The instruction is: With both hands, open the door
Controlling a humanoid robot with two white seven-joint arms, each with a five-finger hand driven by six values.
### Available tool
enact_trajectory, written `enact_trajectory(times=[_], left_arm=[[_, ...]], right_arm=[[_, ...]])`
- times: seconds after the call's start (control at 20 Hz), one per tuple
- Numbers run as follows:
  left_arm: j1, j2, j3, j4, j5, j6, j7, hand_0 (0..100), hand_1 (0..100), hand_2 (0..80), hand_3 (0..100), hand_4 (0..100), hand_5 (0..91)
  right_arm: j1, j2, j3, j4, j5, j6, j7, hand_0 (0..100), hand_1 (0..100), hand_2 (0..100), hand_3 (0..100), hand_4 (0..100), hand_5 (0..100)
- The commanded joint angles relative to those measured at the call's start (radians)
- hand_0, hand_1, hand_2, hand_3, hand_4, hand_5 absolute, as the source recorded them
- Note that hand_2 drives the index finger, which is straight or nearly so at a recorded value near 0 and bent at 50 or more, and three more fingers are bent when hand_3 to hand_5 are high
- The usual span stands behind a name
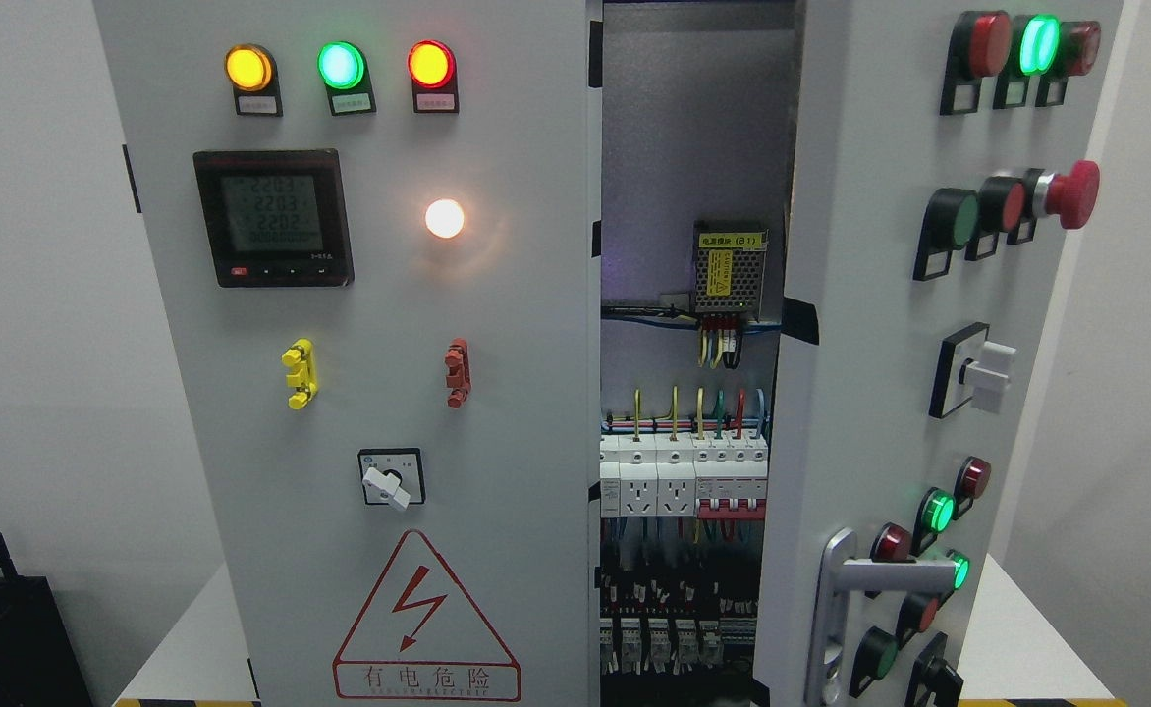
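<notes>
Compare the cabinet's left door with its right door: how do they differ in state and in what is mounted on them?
The left door is shut and faces the camera; the right door is swung open, showing wiring. The left door carries a meter; the right door carries a silver handle. Both are grey with indicator lights.

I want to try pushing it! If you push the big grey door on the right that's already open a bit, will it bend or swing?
The right door looks like stiff sheet metal, so it probably swings without bending. All its buttons, including the red mushroom button, likely add weight. Its silver handle looks smooth, maybe slippery.
</notes>
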Motion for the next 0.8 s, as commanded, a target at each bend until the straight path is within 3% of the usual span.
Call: enact_trajectory(times=[0.0, 0.3, 0.6, 0.75], left_arm=[[0.11, 0.343, 0.326, -0.605, 0.27, -0.04, -0.098, 0, 0, 0.0, 0, 3, 0.0], [0.188, 0.357, 0.484, -0.703, 0.373, -0.092, -0.285, 0, 0, 0.0, 0, 3, 0.0], [0.173, 0.497, 0.673, -0.718, 0.608, -0.085, -0.347, 0, 0, 0.0, 0, 3, 0.0], [0.098, 0.601, 0.682, -0.714, 0.671, -0.08, -0.376, 0, 0, 0.0, 0, 3, 0.0]], right_arm=[[0.0, 0.0, 0.0, -0.001, 0.0, 0.0, 0.0, 11, 0, 0, 0, 0, 0], [0.0, 0.0, 0.0, -0.001, 0.0, 0.0, 0.0, 11, 0, 0, 0, 0, 0], [0.0, 0.0, 0.0, 0.001, 0.0, 0.0, 0.0, 11, 0, 0, 0, 0, 0], [0.0, 0.0, 0.0, -0.001, 0.0, 0.0, 0.0, 11, 0, 0, 0, 0, 0]])
